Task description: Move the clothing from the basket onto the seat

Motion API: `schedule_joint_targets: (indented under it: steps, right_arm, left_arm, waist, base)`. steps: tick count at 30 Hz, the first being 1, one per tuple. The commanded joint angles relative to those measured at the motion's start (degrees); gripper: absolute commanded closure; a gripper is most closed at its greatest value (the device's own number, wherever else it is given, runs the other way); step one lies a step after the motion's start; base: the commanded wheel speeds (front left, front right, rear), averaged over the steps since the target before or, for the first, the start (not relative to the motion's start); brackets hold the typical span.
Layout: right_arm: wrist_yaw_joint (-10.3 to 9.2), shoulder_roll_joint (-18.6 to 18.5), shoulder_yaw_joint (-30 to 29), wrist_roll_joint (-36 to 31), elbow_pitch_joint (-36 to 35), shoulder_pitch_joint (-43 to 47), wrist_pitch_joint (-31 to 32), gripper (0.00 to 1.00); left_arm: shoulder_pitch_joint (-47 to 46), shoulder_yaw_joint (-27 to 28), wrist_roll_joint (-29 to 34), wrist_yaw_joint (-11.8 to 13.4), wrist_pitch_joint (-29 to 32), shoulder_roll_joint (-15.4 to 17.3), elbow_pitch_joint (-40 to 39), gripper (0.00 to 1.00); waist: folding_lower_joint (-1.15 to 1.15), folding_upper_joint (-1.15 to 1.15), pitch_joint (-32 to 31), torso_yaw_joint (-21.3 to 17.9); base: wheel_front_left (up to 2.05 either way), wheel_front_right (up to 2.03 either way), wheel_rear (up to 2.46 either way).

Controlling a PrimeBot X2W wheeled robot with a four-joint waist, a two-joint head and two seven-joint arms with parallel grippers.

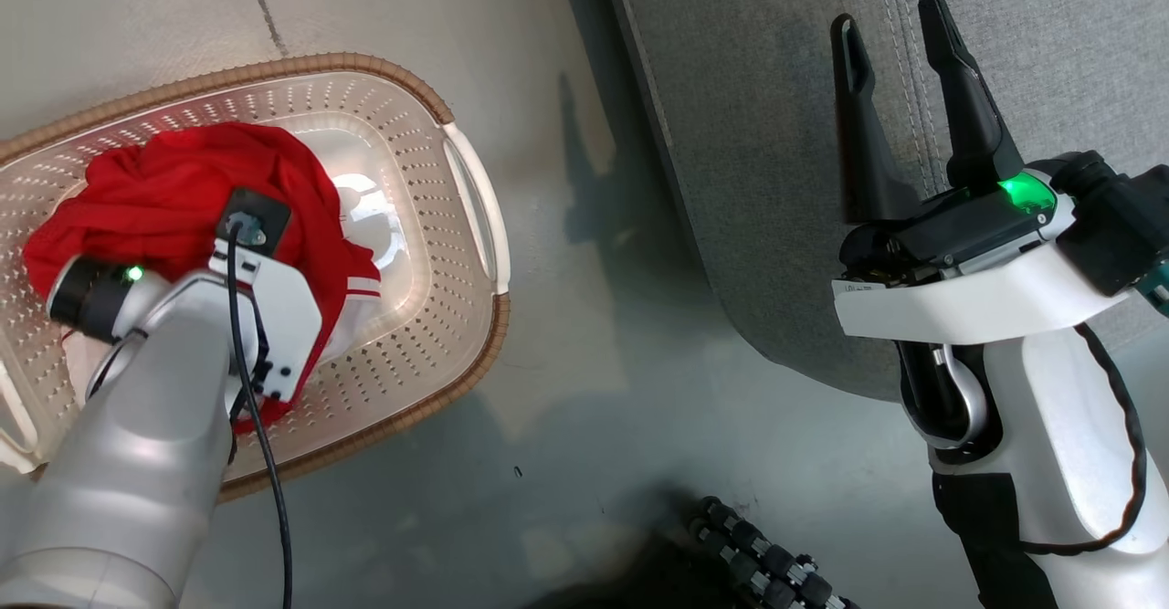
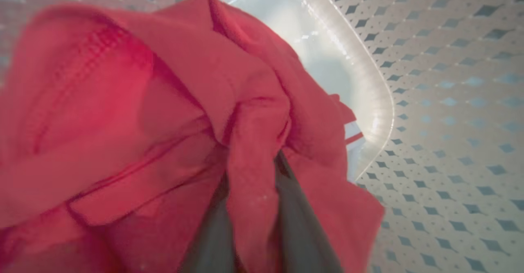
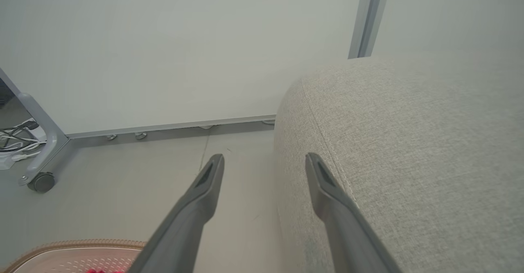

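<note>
- Head view: the basket (image 1: 402,79) sits on the floor (image 1: 566,408), its long axis running left to right, and the short end with a handle faces the seat (image 1: 749,180). The clothing (image 1: 164,189) is a red heap in the basket's left half, and its white-striped hem points towards the bare middle. The left arm (image 1: 137,426) reaches down into the basket, with its wrist over the heap. The right gripper (image 1: 890,20) hangs over the seat's edge, fingers spread apart and holding nothing, pointing up the picture along the seam.
- Left wrist view: the left gripper (image 2: 251,170) has its two dark fingers (image 2: 299,224) pressed on either side of a bunched red fold, pinching it. The rest of the clothing spreads up and to the left. A striped trim lies against the basket's smooth bottom, with the perforated wall to the right.
- Right wrist view: the spread fingers point towards a pale wall panel (image 3: 184,52); one lies over the floor and the other over the seat's rounded corner. A basket corner with a speck of red shows at the bottom left. A caster wheel (image 3: 41,181) stands at the left.
</note>
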Motion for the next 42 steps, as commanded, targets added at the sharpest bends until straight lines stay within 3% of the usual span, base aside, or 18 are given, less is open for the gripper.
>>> schedule_joint_targets:
  steps: [1, 12, 20, 27, 36, 42]
  right_arm:
    - [0.09, -0.08, -0.30, 0.24, -0.16, -0.53, -0.45, 0.00]
    - [0.09, -0.13, -1.78, -3.89, 2.32, 1.39, -0.44, 0.00]
    - [0.09, -0.18, -3.91, -7.78, 4.96, 4.51, -0.29, 0.00]
    - [0.09, -0.22, -5.28, -9.64, 4.99, 7.50, 2.03, 0.00]
    - [0.08, -1.39, -6.46, -10.40, 4.48, 12.15, 5.53, 0.00]
    - [0.08, -1.55, -6.61, -10.28, 3.77, 15.26, 7.61, 0.00]
  left_arm:
    - [-1.33, -0.15, 0.22, 0.12, -0.73, 0.42, -0.23, 1.00]
    - [-0.20, 1.35, -3.12, 1.61, -12.37, -3.78, -3.00, 1.00]
    - [3.09, 4.07, -8.66, 0.09, -19.18, -7.61, -4.87, 1.00]
    - [6.43, 4.92, -11.38, -0.24, -21.82, -8.82, -9.79, 1.00]
    - [12.51, 5.21, -13.12, -0.08, -22.48, -9.12, -22.99, 1.00]
    - [17.16, 6.02, -13.64, 0.70, -22.47, -9.04, -36.53, 1.00]
  waist:
    - [0.00, 0.00, -0.24, 0.31]
    - [0.00, 0.00, -6.98, 5.71]
    - [0.00, 0.00, -15.10, 11.31]
    - [0.00, 0.00, -21.41, 14.89]
    - [0.00, 0.00, -29.88, 19.36]
    - [0.00, 0.00, -35.30, 21.67]
  base:
    - [0.00, 0.00, 0.00]
    - [0.00, 0.00, 0.00]
    - [0.00, 0.00, 0.00]
    - [0.00, 0.00, 0.00]
    - [0.00, 0.00, 0.00]
    - [0.00, 0.00, 0.00]
